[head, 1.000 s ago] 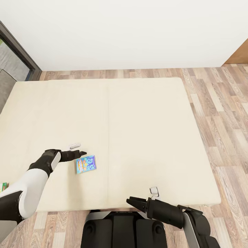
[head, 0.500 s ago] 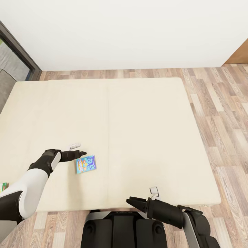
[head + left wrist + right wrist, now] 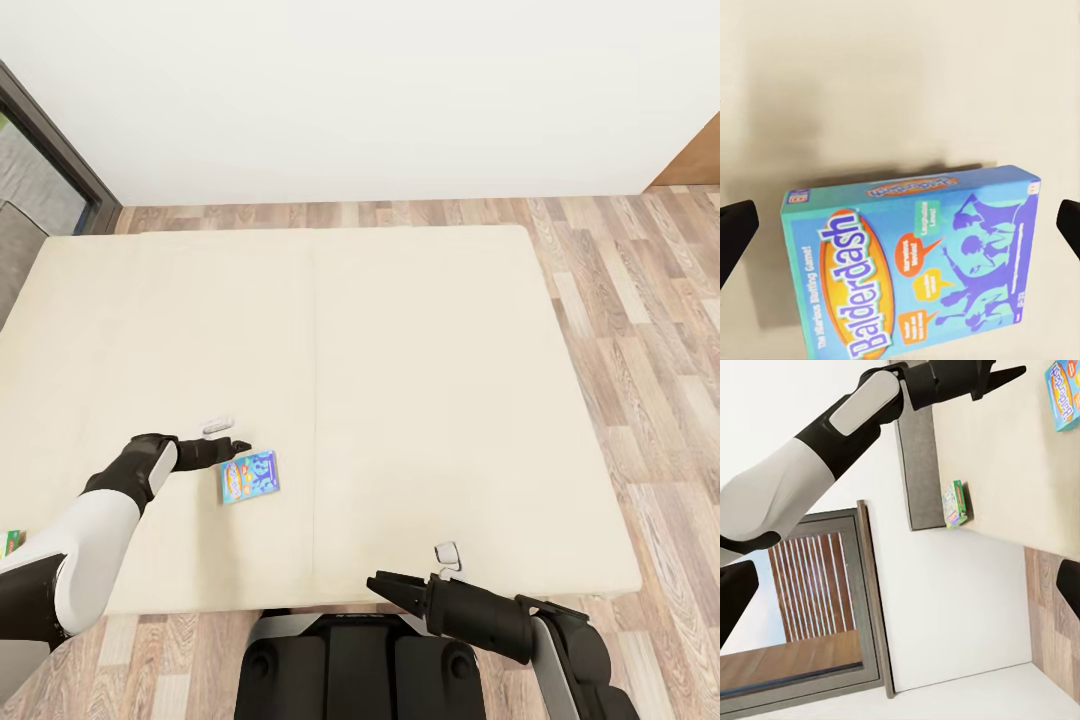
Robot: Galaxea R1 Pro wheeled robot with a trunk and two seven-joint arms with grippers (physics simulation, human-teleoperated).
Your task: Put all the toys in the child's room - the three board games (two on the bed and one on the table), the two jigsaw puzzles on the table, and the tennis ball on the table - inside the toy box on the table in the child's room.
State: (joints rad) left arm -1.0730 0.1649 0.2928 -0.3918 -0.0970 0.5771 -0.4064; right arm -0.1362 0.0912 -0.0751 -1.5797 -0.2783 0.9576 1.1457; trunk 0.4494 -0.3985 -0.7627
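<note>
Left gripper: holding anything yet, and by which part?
Nothing held. The left gripper hovers open over the blue board game, which lies flat on the bed.

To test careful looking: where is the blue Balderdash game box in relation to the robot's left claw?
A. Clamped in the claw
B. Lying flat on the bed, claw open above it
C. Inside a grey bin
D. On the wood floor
B: the Balderdash box lies flat on the cream bed, with the left claw spread open, not touching it.

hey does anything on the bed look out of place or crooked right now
Mostly tidy. The blue board game lies flat on the bed but slightly askew to its edges, with the open left pincer just beside it. A second game box sits right at the mattress edge.
</note>
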